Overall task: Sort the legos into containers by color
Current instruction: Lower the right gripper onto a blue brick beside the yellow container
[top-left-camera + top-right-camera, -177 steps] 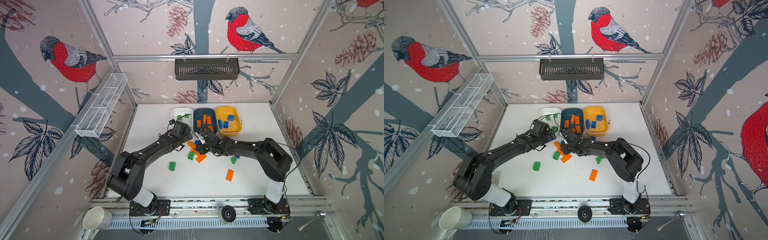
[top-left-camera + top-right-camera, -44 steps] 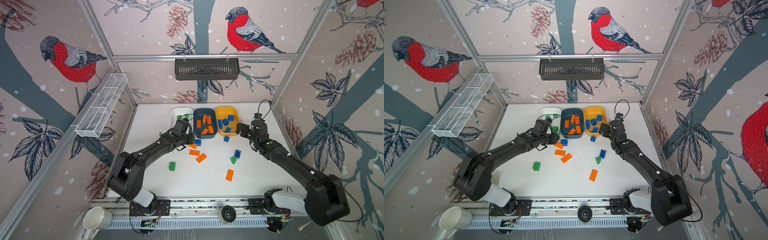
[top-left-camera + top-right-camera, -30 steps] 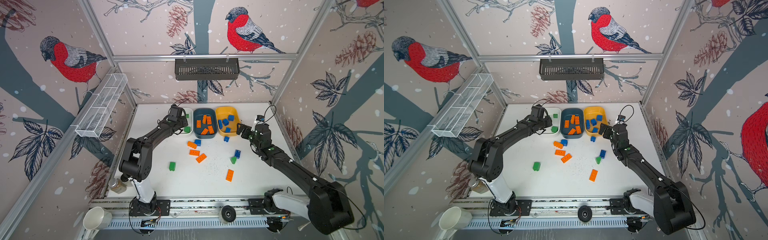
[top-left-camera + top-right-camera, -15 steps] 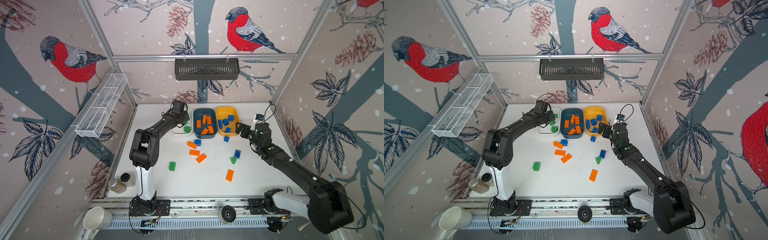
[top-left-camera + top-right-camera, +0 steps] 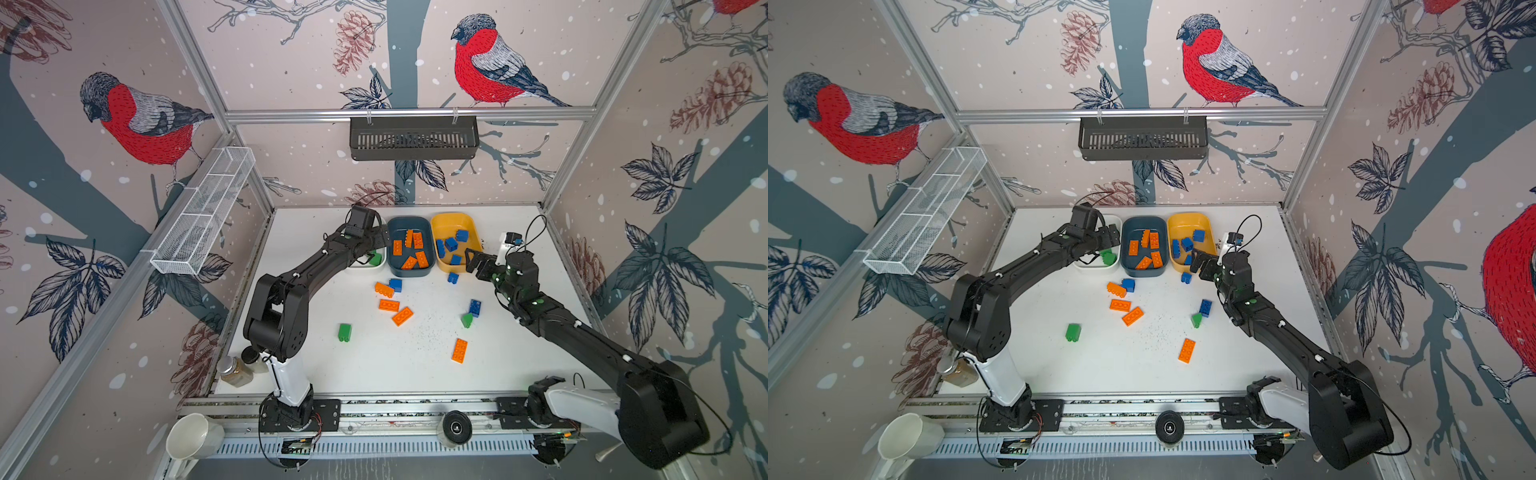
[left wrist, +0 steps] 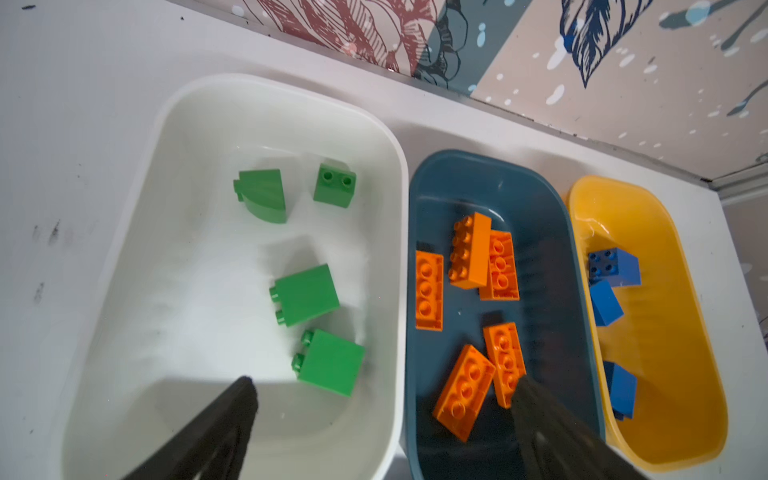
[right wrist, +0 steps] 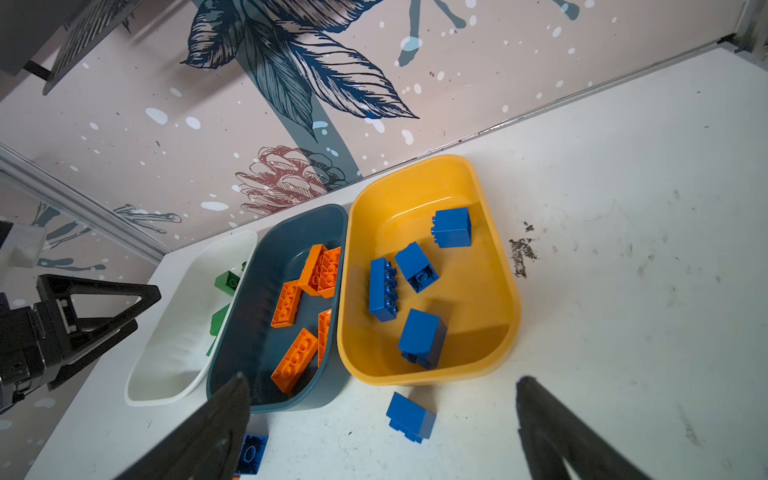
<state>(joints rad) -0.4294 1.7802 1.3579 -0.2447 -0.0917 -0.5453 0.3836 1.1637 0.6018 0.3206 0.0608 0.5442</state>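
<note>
Both top views show three tubs in a row at the upper middle of the table (image 5: 415, 374): white tub (image 6: 174, 116), teal tub (image 5: 410, 223), yellow tub (image 5: 451, 217). The left jaws hang spread wide and empty over the white tub, where four green legos (image 6: 305, 295) lie. Five orange legos (image 5: 409, 262) lie in the teal tub and four blue legos (image 7: 419, 336) in the yellow one. The right jaws stand released, holding nothing, just right of the yellow tub's lower corner, near a loose blue brick (image 7: 410, 417). Loose orange bricks (image 5: 388, 305), a green brick (image 5: 344, 332) and others lie scattered mid-table.
</note>
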